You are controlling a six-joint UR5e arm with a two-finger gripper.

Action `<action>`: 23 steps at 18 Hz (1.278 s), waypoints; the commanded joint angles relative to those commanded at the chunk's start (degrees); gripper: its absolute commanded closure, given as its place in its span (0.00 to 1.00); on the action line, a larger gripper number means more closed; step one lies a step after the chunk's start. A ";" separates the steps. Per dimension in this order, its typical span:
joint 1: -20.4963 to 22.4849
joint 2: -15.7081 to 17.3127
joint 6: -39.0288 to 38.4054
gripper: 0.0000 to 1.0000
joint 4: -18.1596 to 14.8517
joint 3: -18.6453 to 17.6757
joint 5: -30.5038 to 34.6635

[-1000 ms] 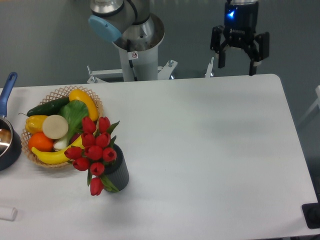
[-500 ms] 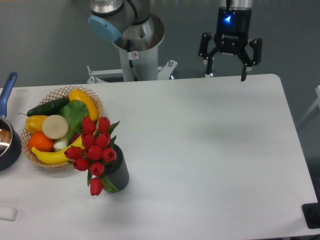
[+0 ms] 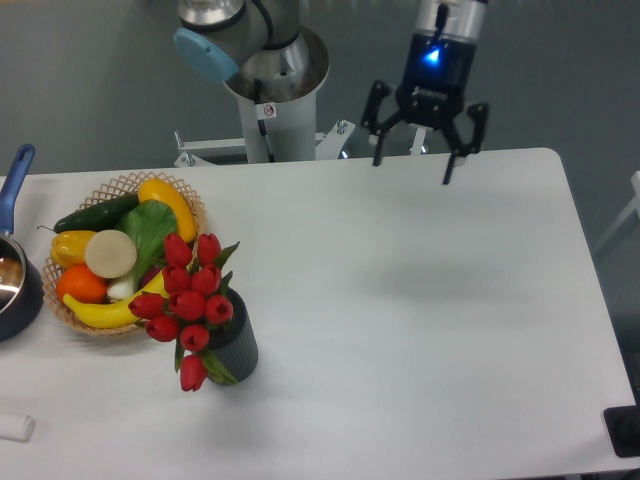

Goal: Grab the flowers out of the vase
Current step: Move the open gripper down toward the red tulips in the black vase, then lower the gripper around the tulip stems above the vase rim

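A bunch of red tulip flowers (image 3: 188,300) with green leaves stands in a small dark ribbed vase (image 3: 238,347) at the left front of the white table (image 3: 420,330). The buds spill over the vase's left side and hide most of its mouth. My gripper (image 3: 413,160) is open and empty, hanging above the table's far edge, far to the upper right of the flowers.
A wicker basket (image 3: 120,188) with a banana, orange, cucumber and other produce sits just behind and left of the flowers, touching the buds. A dark pot with a blue handle (image 3: 15,270) is at the left edge. The robot base (image 3: 272,90) stands behind the table.
My gripper has moved left and slightly toward the table over the last second, staying open. The flowers and vase have not moved.
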 joint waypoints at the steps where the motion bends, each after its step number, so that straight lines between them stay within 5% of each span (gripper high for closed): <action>1: -1.66 -0.79 0.00 0.00 1.40 0.00 0.00; 9: -11.08 -7.03 -10.80 0.00 12.92 0.96 0.44; 23: -20.05 -13.54 -11.08 0.00 13.72 2.72 0.53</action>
